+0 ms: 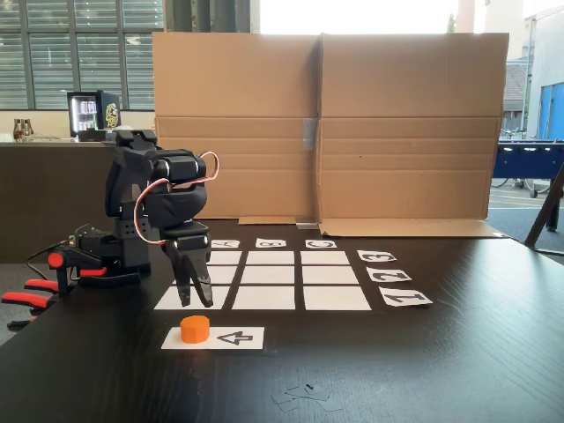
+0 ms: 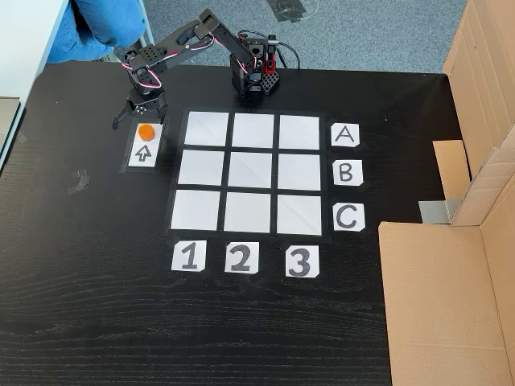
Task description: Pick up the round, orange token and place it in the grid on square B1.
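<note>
Going left to right in the view from above: the token [image 2: 146,131] sits at the top end of the white arrow strip [image 2: 144,152], just left of the grid [image 2: 251,173], so the pickup hasn't happened yet. The jaws [image 2: 133,117] hang right above and behind it, pointing down. In the low side view they [image 1: 196,300] look slightly spread, with nothing between them, and the tips are just above the token [image 1: 196,329], not touching it as far as I can tell.

So basically nothing of the task is done. What's left: drop down, pinch the token, lift it, carry it over to square B1 [image 2: 201,167] and let go. I'm reading B1 as the middle row, left column in the view from above, going by the B card [image 2: 345,172] and the 1 card [image 2: 189,256]. It's just across the gap from the strip, so a short trip.

Counts: one token, one arm, one arrow strip. Nine white squares, three by three, all bare. Three letter cards (A, B, C) on the right, three number cards (1, 2, 3) along the bottom. One big cardboard screen [image 1: 326,132] at the far edge of the counter [image 2: 96,305].
</note>
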Controlling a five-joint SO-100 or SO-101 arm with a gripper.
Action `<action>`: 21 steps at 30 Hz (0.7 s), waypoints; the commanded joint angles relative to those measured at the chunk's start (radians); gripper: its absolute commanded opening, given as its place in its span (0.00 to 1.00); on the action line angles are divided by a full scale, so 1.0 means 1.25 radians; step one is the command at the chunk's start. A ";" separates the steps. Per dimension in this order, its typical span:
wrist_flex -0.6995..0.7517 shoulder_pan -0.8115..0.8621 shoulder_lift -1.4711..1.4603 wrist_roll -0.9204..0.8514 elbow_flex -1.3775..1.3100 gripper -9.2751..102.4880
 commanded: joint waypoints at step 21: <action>-0.001 -0.025 -0.090 0.010 -0.121 0.61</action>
